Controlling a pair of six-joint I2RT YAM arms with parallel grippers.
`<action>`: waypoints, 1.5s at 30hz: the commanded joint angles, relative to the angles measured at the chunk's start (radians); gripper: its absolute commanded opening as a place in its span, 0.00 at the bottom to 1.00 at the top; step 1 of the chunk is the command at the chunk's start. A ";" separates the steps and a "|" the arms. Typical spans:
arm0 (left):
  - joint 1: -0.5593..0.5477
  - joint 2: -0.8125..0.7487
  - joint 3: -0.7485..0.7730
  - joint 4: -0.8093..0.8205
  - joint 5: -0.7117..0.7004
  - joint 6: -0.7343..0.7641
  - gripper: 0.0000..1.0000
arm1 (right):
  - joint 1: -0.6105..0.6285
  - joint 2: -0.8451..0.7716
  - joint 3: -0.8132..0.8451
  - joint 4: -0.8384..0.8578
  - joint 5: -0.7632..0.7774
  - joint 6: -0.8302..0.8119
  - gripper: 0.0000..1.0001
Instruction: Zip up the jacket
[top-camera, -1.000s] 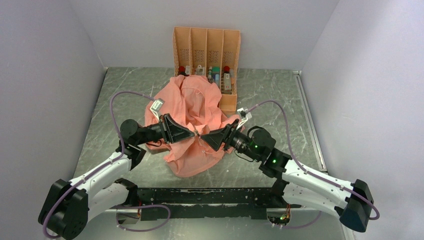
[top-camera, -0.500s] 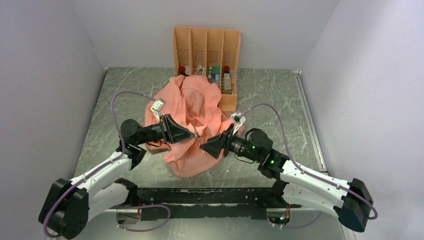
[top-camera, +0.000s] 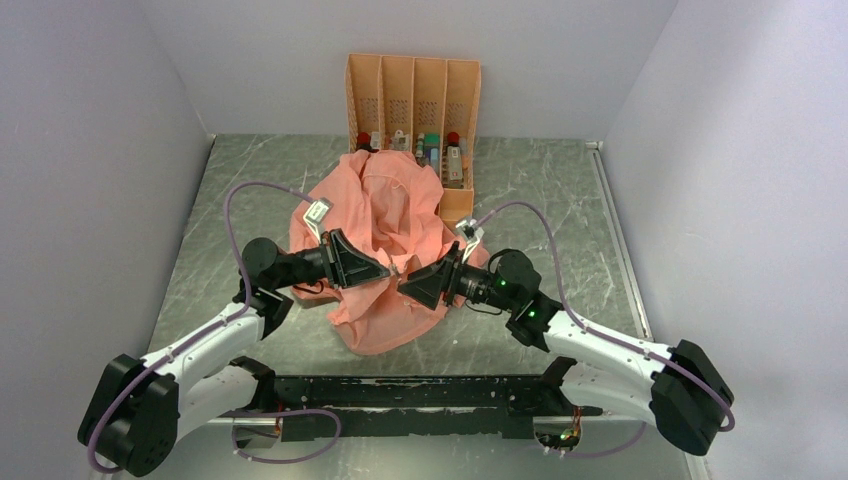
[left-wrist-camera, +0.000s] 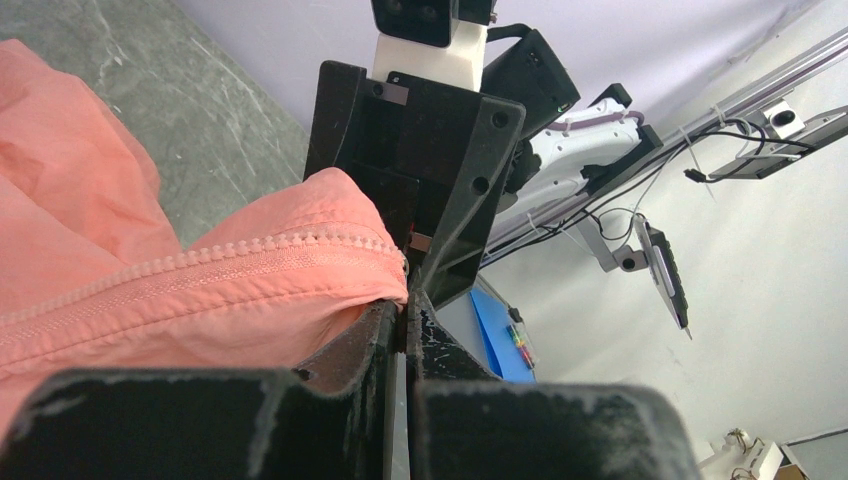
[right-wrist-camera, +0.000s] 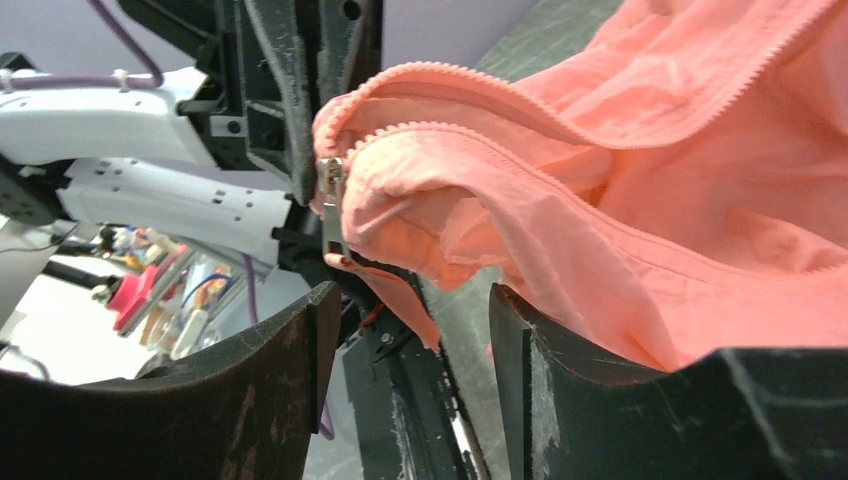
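Salmon-pink jacket (top-camera: 385, 215) is seen heaped mid-table, its far edge against the orange four-slot rack (top-camera: 412, 85). A front corner beside the zipper teeth (left-wrist-camera: 250, 248) is pinched in the closed left gripper (left-wrist-camera: 405, 312). The right gripper (right-wrist-camera: 410, 300) is closing, its jaws still parted, facing the metal slider (right-wrist-camera: 331, 205). Grasping the slider appears to be the step in hand; whether both tracks are seated cannot be judged. Next, the pull must be nipped and drawn along. A grey marbled table (top-camera: 580, 200) is enclosed by plain pale walls (top-camera: 100, 120).
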 joint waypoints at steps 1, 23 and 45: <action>-0.005 0.006 0.014 0.040 0.024 -0.004 0.08 | -0.005 0.031 -0.007 0.144 -0.101 0.034 0.58; -0.005 0.011 0.016 0.035 0.026 0.005 0.08 | -0.005 0.090 -0.006 0.220 -0.176 0.076 0.07; -0.089 -0.006 0.105 -0.394 0.056 0.299 0.08 | -0.055 0.059 0.161 0.107 -0.189 0.119 0.00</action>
